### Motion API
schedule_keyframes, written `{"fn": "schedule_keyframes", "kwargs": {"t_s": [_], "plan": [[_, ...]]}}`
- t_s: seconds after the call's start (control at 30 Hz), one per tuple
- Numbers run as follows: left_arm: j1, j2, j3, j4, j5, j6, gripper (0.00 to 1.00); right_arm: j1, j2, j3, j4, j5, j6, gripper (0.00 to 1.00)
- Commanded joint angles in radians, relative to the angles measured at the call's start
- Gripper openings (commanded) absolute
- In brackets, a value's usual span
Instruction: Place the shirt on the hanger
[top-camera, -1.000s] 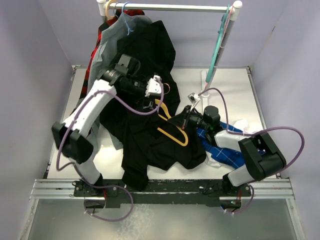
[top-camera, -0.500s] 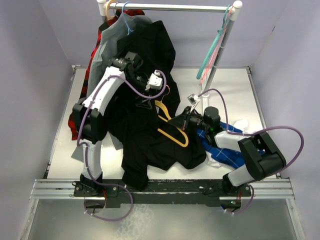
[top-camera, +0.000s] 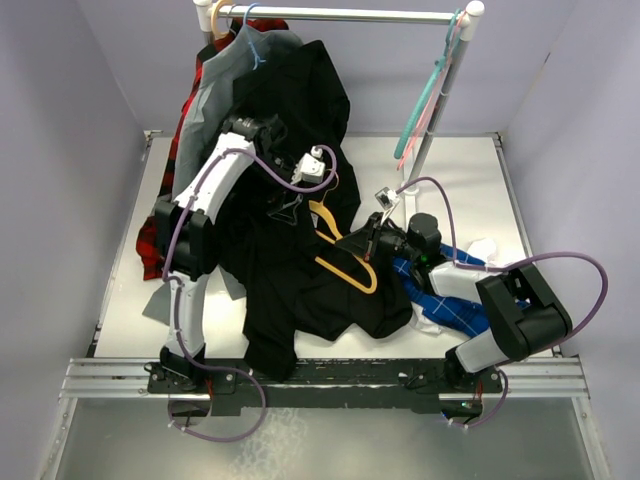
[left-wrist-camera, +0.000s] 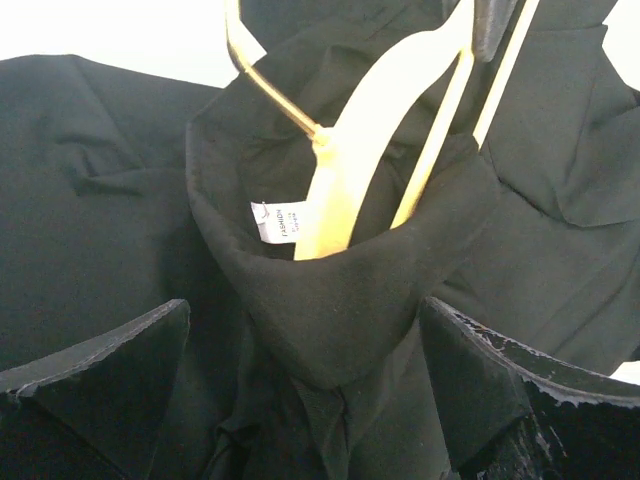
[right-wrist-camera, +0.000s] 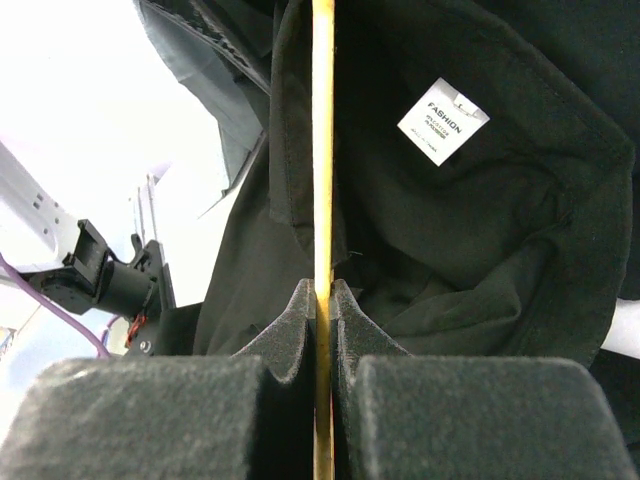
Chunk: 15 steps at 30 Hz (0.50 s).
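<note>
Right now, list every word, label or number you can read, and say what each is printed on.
"FASHION": on the white neck tag inside the shirt collar, beside the hanger.
Smaller lines under it: too small to read.
No other text is visible.

A white bench (top-camera: 470, 180) carries loose clothes. A black shirt (top-camera: 300, 290) lies spread beneath the left pincer (top-camera: 288, 205) and the right pincer (top-camera: 371, 244). Behind the right pincer, under its arm, lies a blue-checked shirt (top-camera: 445, 305) beside a white cloth (top-camera: 485, 248). Well left of the left pincer lie a red garment (top-camera: 150, 245) and a grey cloth (top-camera: 158, 305).
</note>
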Motion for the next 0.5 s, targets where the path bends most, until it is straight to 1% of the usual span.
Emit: {"fn": "schedule_keyframes", "kwargs": {"t_s": [0.0, 0.07, 0.1, 0.13, 0.17, 0.2, 0.23, 0.27, 0.33, 0.4, 0.47], "plan": [[0.003, 0.022, 0.056, -0.042, 0.014, -0.009, 0.99, 0.003, -0.042, 0.008, 0.093, -0.026, -0.007, 0.0], [0.003, 0.024, 0.068, -0.059, 0.039, -0.002, 1.0, 0.003, -0.047, 0.008, 0.099, -0.027, -0.005, 0.0], [0.002, 0.026, 0.077, -0.084, 0.056, 0.01, 0.96, 0.003, -0.049, 0.007, 0.105, -0.027, -0.001, 0.0], [0.0, 0.025, 0.088, -0.091, 0.069, 0.007, 0.88, 0.003, -0.051, 0.004, 0.111, -0.027, 0.001, 0.0], [-0.002, 0.024, 0.092, -0.093, 0.082, -0.004, 0.77, 0.003, -0.051, 0.002, 0.118, -0.027, 0.004, 0.0], [-0.003, 0.017, 0.091, -0.094, 0.099, -0.014, 0.6, 0.003, -0.051, -0.002, 0.125, -0.027, 0.008, 0.0], [-0.004, 0.007, 0.088, -0.094, 0.117, -0.02, 0.47, 0.003, -0.052, -0.005, 0.135, -0.026, 0.013, 0.0], [-0.005, -0.003, 0.083, -0.094, 0.132, -0.024, 0.37, 0.003, -0.052, -0.009, 0.143, -0.025, 0.018, 0.0], [-0.007, -0.026, 0.08, -0.094, 0.154, -0.034, 0.2, 0.003, -0.052, -0.015, 0.161, -0.023, 0.027, 0.0], [-0.009, -0.048, 0.08, -0.094, 0.175, -0.046, 0.0, 0.004, -0.055, -0.023, 0.181, -0.019, 0.039, 0.0], [-0.011, -0.072, 0.078, -0.094, 0.195, -0.064, 0.0, 0.004, -0.063, -0.028, 0.195, -0.018, 0.05, 0.0]]}}
